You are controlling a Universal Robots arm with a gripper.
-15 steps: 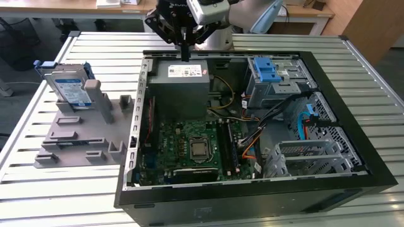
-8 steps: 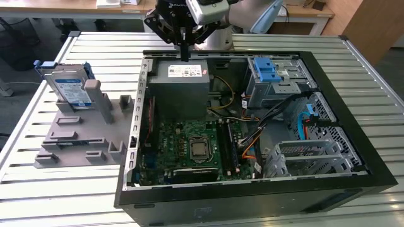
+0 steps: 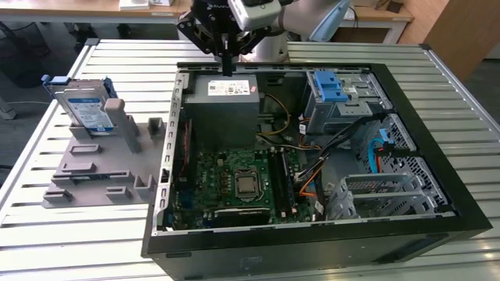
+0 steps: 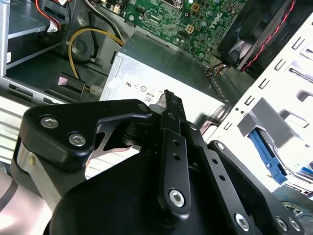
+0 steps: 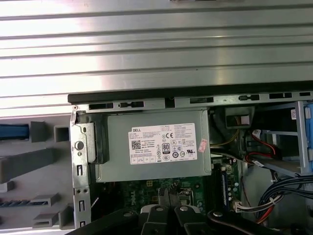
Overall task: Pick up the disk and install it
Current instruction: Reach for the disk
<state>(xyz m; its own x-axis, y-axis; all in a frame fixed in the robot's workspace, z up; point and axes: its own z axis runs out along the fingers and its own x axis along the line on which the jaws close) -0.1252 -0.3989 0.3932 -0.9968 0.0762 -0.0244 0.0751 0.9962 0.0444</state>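
Fingers (image 3: 227, 69) pressed together, empty, above power supply (image 3: 222, 111), disk (image 3: 88, 109) well apart in grey stand (image 3: 93, 167)

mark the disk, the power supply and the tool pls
disk (image 3: 86, 111), exterior view, on its white-and-blue label.
power supply (image 5: 117, 164), first wrist view, on bare grey casing beside the sticker.
tool (image 3: 227, 69), exterior view, at its tip.
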